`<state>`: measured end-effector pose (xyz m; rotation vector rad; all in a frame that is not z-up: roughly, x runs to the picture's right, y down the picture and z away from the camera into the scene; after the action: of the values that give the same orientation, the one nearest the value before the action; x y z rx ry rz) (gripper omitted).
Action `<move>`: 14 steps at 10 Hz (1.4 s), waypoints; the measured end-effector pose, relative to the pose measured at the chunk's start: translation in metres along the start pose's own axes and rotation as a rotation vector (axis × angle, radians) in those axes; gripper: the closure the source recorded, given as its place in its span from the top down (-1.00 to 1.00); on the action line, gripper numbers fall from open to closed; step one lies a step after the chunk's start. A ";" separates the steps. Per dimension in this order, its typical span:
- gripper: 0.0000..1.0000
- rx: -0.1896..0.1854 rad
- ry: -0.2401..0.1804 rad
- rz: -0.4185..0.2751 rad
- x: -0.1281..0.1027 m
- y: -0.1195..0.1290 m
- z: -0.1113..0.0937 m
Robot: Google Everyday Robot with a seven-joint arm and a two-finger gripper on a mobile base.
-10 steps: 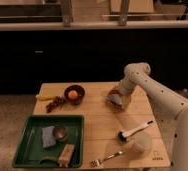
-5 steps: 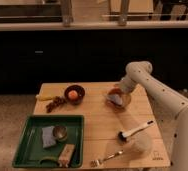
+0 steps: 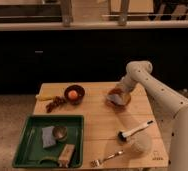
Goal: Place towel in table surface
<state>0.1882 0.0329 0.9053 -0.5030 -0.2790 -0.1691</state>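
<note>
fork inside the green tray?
No, the fork lies on the table beside the tray; the tool is at the towel.

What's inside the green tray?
The tray holds a small round cup beside a bluish pad, and a tan block. Whatever lies under them is covered. The hand is outside it, over the table's back right.

- The light is dim and warm. The wooden table [image 3: 99, 122] is the brightest area and is lit from above.
- Beyond its far edge, the cabinet front [image 3: 52, 60] falls into near black.
- The white arm [image 3: 159, 95] catches pale highlights along its top.
- The gripper [image 3: 119, 94], at the towel [image 3: 114, 100] near the far right corner, sits in shade.
- A soft grey shadow lies beside the brush [image 3: 135, 131] near the near right corner.
</note>
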 end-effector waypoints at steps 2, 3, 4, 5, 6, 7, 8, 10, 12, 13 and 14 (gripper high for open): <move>-0.09 -0.011 0.003 -0.004 0.001 0.001 0.003; -0.12 -0.016 0.004 -0.005 0.000 0.001 0.005; -0.07 -0.019 0.005 -0.006 0.000 0.001 0.006; 0.14 -0.026 0.007 -0.008 -0.001 0.000 0.009; 0.24 -0.031 0.008 -0.009 -0.001 0.001 0.010; 0.28 -0.035 0.009 -0.010 -0.001 0.001 0.011; 0.28 -0.041 0.012 -0.011 -0.001 0.001 0.013; 0.28 -0.047 0.013 -0.014 -0.001 0.001 0.015; 0.28 -0.053 0.015 -0.014 0.000 0.001 0.017; 0.28 -0.056 0.016 -0.014 0.000 0.001 0.018; 0.28 -0.060 0.017 -0.014 0.001 0.001 0.019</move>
<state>0.1848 0.0433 0.9208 -0.5586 -0.2617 -0.1952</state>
